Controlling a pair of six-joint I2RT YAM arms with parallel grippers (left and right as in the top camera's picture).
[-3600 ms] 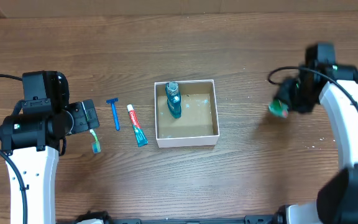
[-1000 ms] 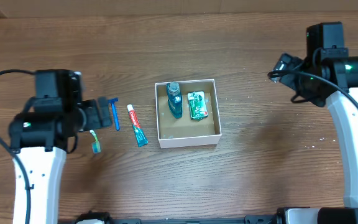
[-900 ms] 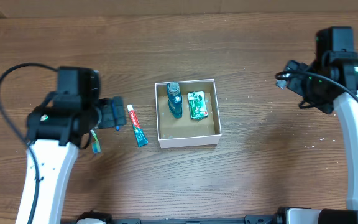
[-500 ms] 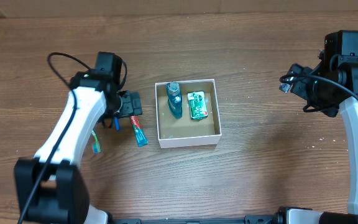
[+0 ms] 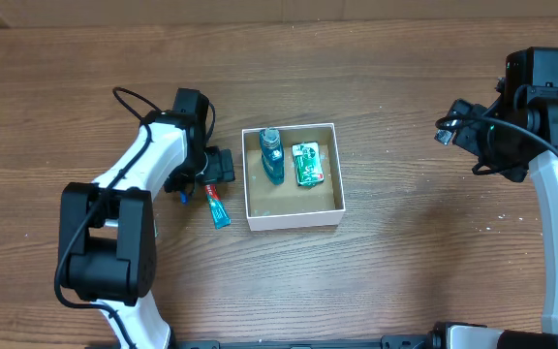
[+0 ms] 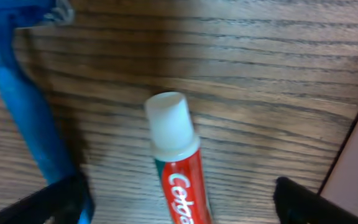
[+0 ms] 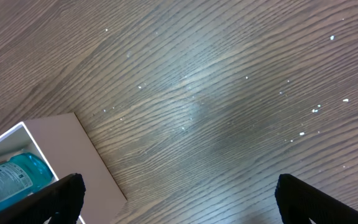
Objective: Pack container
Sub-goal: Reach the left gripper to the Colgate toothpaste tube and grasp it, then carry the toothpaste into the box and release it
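Your left wrist cam shows the toothpaste (image 6: 176, 162) cap between the tips of the wide-spread left gripper (image 6: 179, 205); overhead hides it. The right gripper (image 7: 179, 199) gapes too. The container (image 5: 292, 219), just right of the toothpaste, has white walls and a brown floor.

Toothpaste tube (image 6: 178, 168) cut off below, apparently mid-logo

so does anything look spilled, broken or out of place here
Nothing is spilled or damaged. Only small white specks dot the brown wooden table right of the square white-walled container; the blue bottle and green packet sit neatly inside it.
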